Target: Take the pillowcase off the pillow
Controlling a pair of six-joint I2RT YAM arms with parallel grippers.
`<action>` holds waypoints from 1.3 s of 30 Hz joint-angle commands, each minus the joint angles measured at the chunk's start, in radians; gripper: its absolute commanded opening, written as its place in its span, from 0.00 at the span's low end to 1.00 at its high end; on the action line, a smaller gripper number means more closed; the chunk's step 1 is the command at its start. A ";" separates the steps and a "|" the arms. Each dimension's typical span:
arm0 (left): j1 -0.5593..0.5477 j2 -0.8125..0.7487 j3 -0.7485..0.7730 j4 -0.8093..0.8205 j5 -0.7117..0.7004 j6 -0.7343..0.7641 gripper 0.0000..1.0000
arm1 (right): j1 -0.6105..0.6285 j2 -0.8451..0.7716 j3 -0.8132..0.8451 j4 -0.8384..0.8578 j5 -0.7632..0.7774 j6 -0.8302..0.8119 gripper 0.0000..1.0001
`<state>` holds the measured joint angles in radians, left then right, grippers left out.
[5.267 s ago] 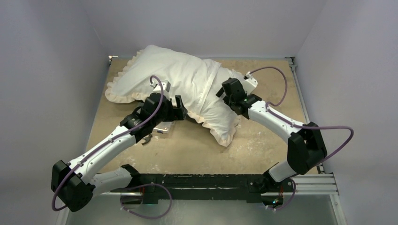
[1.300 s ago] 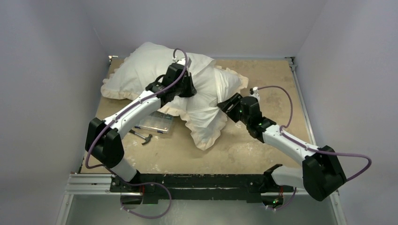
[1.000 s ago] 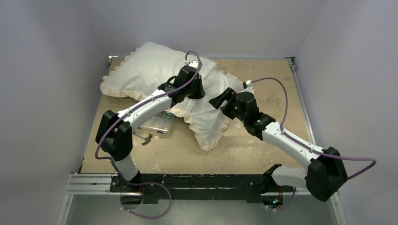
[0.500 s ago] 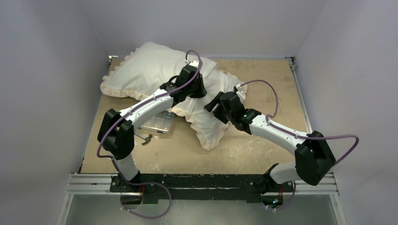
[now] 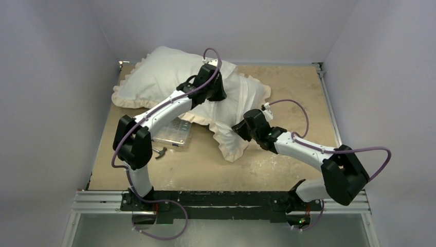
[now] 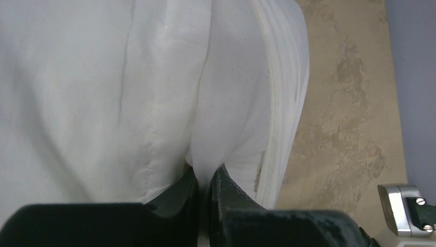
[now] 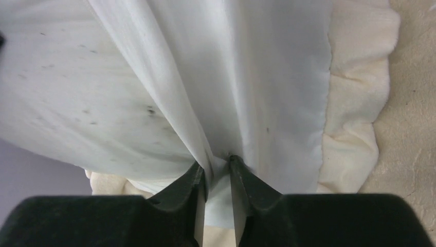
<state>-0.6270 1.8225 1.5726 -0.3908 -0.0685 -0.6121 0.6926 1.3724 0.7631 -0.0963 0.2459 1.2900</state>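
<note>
The pillowcase point(image 5: 164, 72) lies bulging at the back left of the table, white side up, with its cream frill point(image 5: 234, 152) hanging toward the front. The pillow is hidden inside it. My left gripper point(image 5: 218, 96) reaches over the bulge. Its jaws point(image 6: 205, 172) are shut on a pinched fold of white pillowcase fabric point(image 6: 103, 77), beside a ribbed white edge point(image 6: 280, 103). My right gripper point(image 5: 237, 127) sits at the front corner. There its jaws point(image 7: 217, 164) are closing on a gathered pleat of the white pillowcase point(image 7: 257, 62), with the frill point(image 7: 355, 103) just to the right.
A clear plastic box point(image 5: 175, 133) and a small hammer point(image 5: 159, 152) lie on the tan table point(image 5: 277, 170) under the left arm. Grey walls close in on three sides. A metal bracket point(image 6: 406, 206) shows at the table's corner.
The right gripper has moved in toward the front corner of the pillowcase and is closing on its fabric. The left gripper has moved over the bulge and shut on its fold.
</note>
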 commanded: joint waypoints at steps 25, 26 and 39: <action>0.288 -0.032 0.369 0.051 0.177 -0.114 0.00 | 0.004 -0.041 -0.152 -0.004 -0.085 0.053 0.06; 0.288 -0.049 0.350 0.053 0.200 -0.113 0.00 | 0.003 -0.053 -0.147 0.001 -0.071 0.043 0.07; 0.284 -0.371 -0.245 0.075 0.377 -0.053 0.00 | 0.003 -0.144 0.161 -0.233 0.107 -0.083 0.48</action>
<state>-0.3637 1.5509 1.4208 -0.4065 0.2771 -0.7033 0.6937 1.2236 0.7818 -0.1619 0.2474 1.2713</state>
